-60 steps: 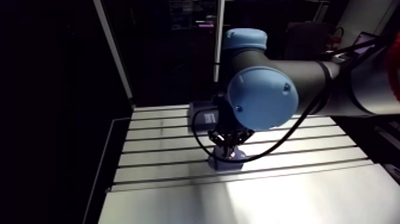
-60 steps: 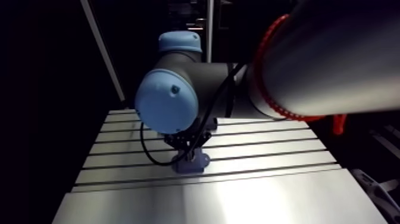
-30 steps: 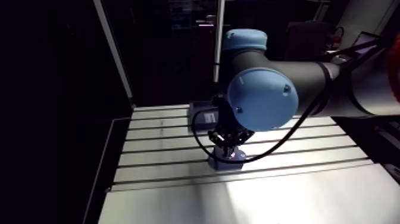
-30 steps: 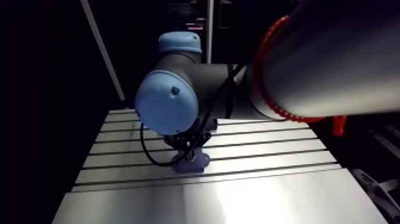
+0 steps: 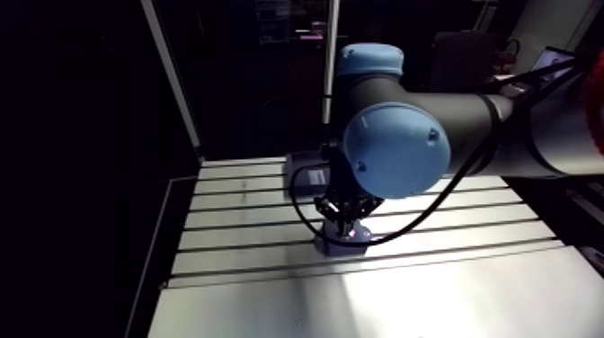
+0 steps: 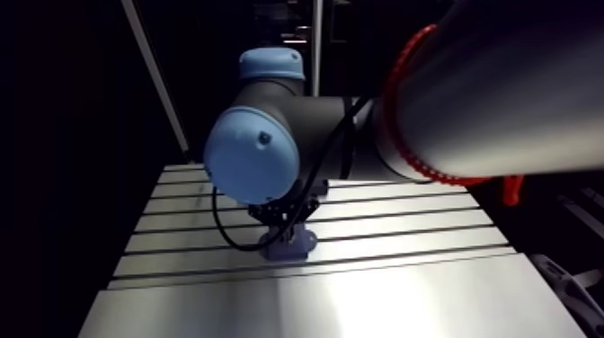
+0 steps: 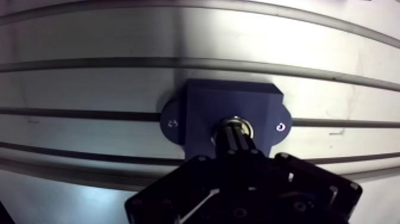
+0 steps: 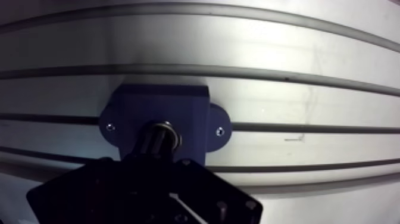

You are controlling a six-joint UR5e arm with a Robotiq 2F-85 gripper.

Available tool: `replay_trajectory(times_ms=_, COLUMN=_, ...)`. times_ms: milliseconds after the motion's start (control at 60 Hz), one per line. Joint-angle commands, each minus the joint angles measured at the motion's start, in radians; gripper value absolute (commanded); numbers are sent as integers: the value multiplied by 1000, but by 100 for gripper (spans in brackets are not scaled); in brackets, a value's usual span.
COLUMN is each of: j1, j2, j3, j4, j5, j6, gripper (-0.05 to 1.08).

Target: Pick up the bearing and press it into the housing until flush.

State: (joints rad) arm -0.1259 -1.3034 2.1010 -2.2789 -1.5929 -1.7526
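In the wrist view a dark blue housing with two screwed side ears sits on the slotted table. A metallic bearing shows as a bright ring in its centre bore. My gripper stands straight over it. Its two fingers are shut together into one narrow column, and their tips rest on the bearing's middle. The ring shows around the tips, so the fingers do not grasp its outside. How deep the bearing sits is hidden by the fingers. In the arm view the gripper comes down onto the housing.
The aluminium table has several long dark slots running across it. A smooth bright plate lies at the near side. An upright frame post rises at the table's far left corner.
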Motion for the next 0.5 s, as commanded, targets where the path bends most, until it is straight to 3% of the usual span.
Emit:
replay_trajectory(times_ms=17, j1=0, j2=0, j3=1, j4=0, j5=0, j6=0, gripper=103)
replay_trajectory(times_ms=500, j1=0, j2=3, j3=3, j4=-2, j5=0, j6=-11, gripper=103)
